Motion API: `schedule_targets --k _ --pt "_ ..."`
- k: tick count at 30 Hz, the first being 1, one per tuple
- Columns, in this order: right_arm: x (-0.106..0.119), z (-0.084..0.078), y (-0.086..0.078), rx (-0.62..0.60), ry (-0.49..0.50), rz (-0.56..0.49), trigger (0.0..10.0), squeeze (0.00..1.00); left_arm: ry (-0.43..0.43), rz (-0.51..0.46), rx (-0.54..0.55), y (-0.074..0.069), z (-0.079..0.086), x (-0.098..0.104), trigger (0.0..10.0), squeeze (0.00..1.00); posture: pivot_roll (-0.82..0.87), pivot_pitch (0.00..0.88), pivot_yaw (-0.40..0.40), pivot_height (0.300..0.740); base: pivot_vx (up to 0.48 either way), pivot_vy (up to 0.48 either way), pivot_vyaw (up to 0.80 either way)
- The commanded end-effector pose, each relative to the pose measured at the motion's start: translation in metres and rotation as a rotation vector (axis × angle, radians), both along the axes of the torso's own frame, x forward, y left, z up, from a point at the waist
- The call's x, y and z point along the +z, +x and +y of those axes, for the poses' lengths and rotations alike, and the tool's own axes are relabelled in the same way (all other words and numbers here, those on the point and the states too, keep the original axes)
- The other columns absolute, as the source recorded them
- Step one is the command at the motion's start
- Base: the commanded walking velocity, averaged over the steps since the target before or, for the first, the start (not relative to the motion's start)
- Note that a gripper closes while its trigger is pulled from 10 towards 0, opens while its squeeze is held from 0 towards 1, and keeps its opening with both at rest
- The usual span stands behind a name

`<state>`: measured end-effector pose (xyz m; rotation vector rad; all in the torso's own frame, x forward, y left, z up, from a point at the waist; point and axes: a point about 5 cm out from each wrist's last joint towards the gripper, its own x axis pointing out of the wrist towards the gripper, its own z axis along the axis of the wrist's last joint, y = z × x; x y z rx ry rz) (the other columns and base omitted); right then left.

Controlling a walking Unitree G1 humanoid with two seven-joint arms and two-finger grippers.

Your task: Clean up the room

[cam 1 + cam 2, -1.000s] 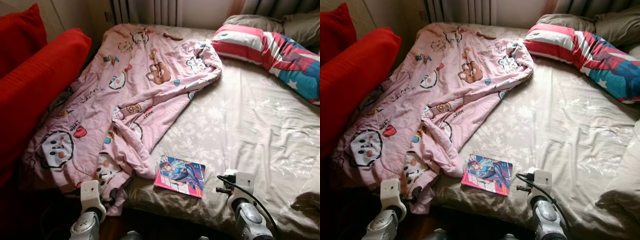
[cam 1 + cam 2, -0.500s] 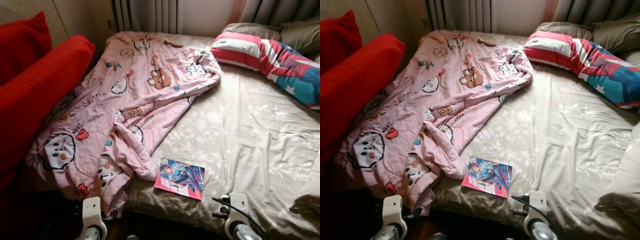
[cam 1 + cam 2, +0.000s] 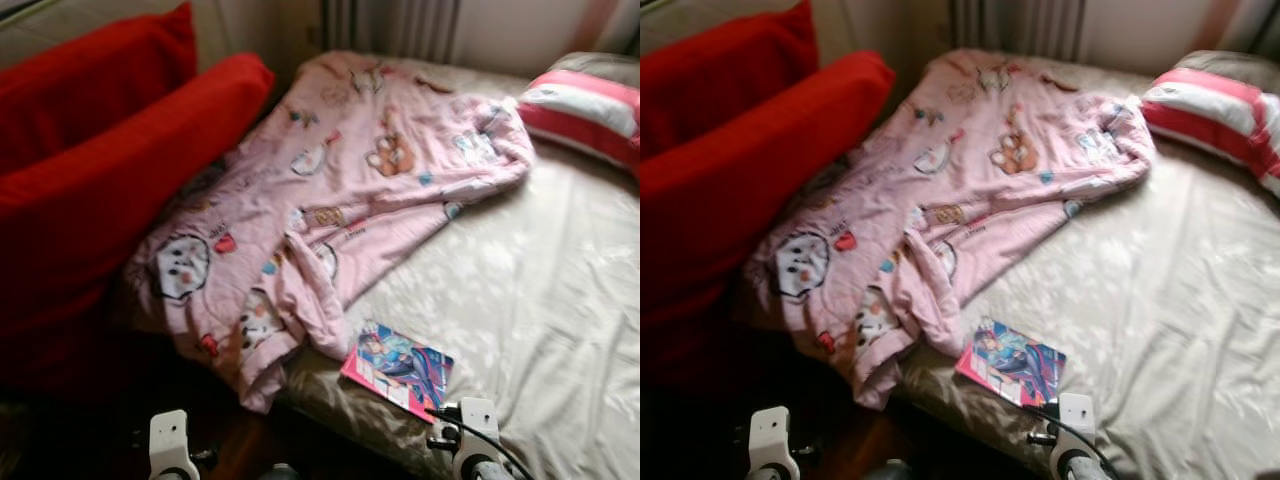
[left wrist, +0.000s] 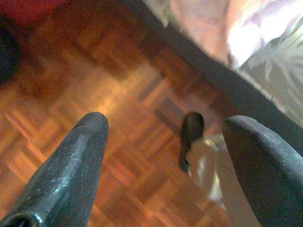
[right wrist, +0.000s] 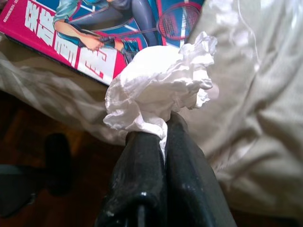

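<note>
We see a crumpled white paper tissue (image 5: 158, 82), soft and creased, pinched between our right gripper (image 5: 161, 135)'s black fingers (image 5: 142, 161), which are pressed together on it; it hangs just over the glossy pink-and-blue magazine (image 3: 398, 366) at the bed's near edge, at five o'clock from the rumpled pink cartoon-print blanket (image 3: 330, 200); our left gripper (image 4: 165, 137) holds its fingers wide apart above the wooden parquet floor (image 4: 94, 123), gripping nothing.

Bedroom in a home, shown by bed w/ beige floral sheet (image 3: 560, 280), crumpled pink cartoon-print blanket (image 3: 350, 200), striped pillow (image 3: 590, 105), red cushions (image 3: 110, 160) alongside, magazine (image 3: 400, 365) at mattress edge, curtains (image 3: 400, 25) behind & wood parquet floor (image 4: 94, 94).
</note>
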<state>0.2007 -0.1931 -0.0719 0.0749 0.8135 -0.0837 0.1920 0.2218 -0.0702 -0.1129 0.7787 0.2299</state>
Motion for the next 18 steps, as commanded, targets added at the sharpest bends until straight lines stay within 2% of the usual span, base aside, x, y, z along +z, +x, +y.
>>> schedule_targets --k 1,14,18 --pt "-0.0024 0.0047 -0.0028 0.005 0.012 0.015 10.0 0.00 -0.001 0.046 0.009 -0.0095 0.0025 -0.0051 10.0 0.00 -0.04 0.197 0.019 0.740 0.000 0.000 0.79" --pt "-0.0025 0.0057 -0.0028 0.001 0.014 0.013 10.0 0.00 -0.004 0.048 0.010 -0.0098 0.0026 -0.0053 10.0 0.00 -0.03 0.208 0.019 0.740 0.000 0.000 0.79" --pt "-0.0028 0.0058 -0.0033 -0.004 0.015 0.017 10.0 0.00 -0.001 0.052 0.010 -0.0103 0.0035 -0.0054 10.0 0.00 -0.04 0.207 0.022 0.740 0.000 0.000 0.56"
